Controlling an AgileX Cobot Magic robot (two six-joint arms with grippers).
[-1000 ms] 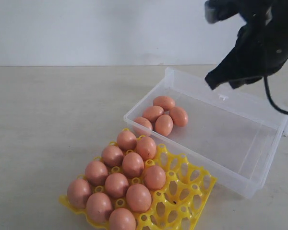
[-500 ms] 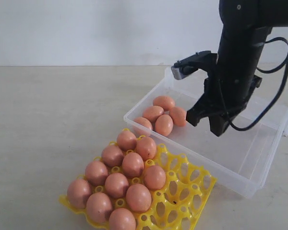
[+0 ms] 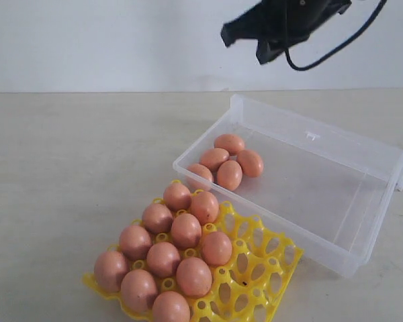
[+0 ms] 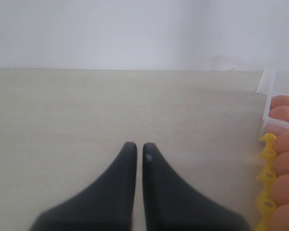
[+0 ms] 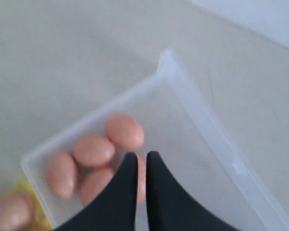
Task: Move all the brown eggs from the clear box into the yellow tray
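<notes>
Right gripper (image 5: 137, 158): fingers pressed together, nothing between them. It is held high above the box (image 3: 309, 134) and is blurred in the exterior view. You must spread it before any descent.

Left gripper (image 4: 136, 147): fingers all but touching, empty, over bare table (image 4: 62, 120), with the tray's edge just in sight. Idle, by the look of it.

Eggs (image 3: 229, 174): five lie loose on their sides in the box, bunched in the corner nearest the tray (image 3: 269, 258) and touching one another. Eleven by my count sit in tray cups. The free cups are on the side next to the box. Judged progress: roughly two thirds.

Handling, as judged:
- Shell is stiff but brittle, and light. It takes little squeeze, so close gently and stop at first contact.
- Surface is smooth and curved, so a pinch off the widest part will likely squirt the egg out.
- On the flat box floor a nudged egg will probably roll and knock its neighbours.

Where to hold: across the short axis, one finger on each side of the belly. The eggs touch, so there is little room for a finger between them. Start with an outer egg whose flank faces the open floor, such as the one farthest into the box, and lift straight up before you travel to a free cup
</notes>
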